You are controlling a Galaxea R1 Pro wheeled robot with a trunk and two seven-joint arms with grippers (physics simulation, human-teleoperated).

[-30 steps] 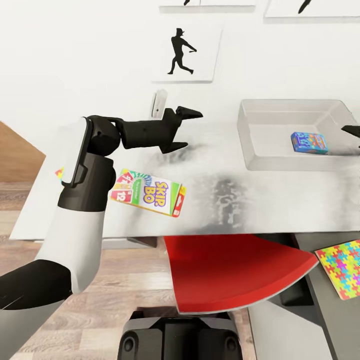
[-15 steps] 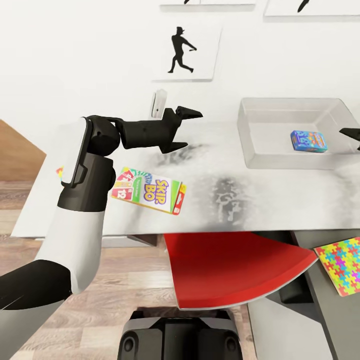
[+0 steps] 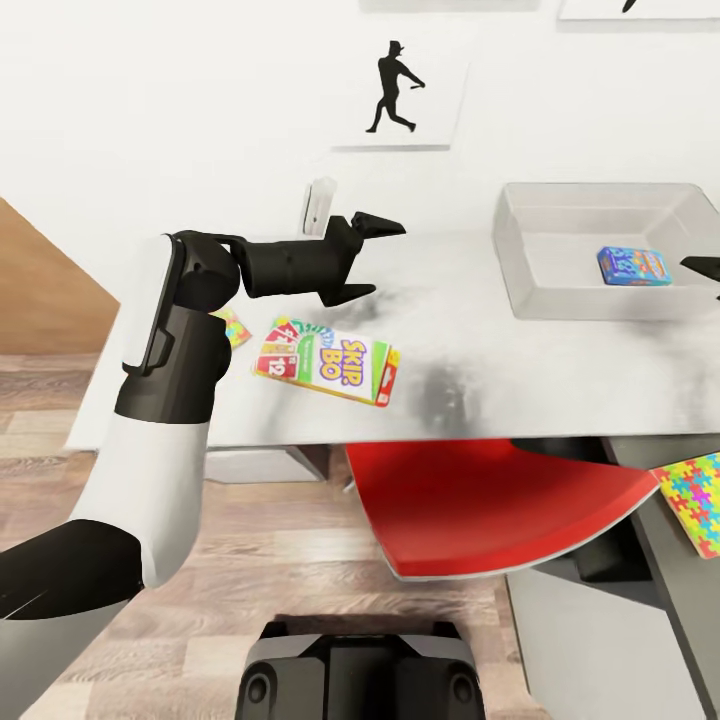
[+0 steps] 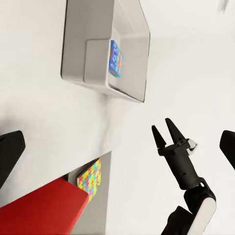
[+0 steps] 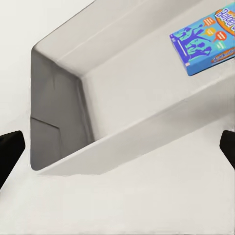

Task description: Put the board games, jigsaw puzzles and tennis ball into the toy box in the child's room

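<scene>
White walls with black baseball-player prints [image 3: 398, 90] rise behind the long table [image 3: 470, 385], whose light grey top is smudged dark near its front edge, with wood-plank floor [image 3: 270, 540] below. On the table lies the SKIP BO box [image 3: 326, 360], flat and slightly askew, and just beside its left end a jigsaw puzzle [image 3: 232, 326] peeks out from behind the left arm. The left gripper [image 3: 372, 259] hovers above the table beyond that box, its fingers spread and holding nothing. Farther right stands the toy box [image 3: 520, 270], with the blue game box [image 3: 633, 266] lying flat inside it. The right gripper [image 4: 165, 133] hangs in the air close to the toy box's right side, fingers parted and empty. A red chair [image 3: 480, 510] is tucked under the table's front edge, between the robot and the table. The second jigsaw puzzle [image 3: 697, 497] lies lower down at the right, on a dark grey surface beside the chair.
</scene>
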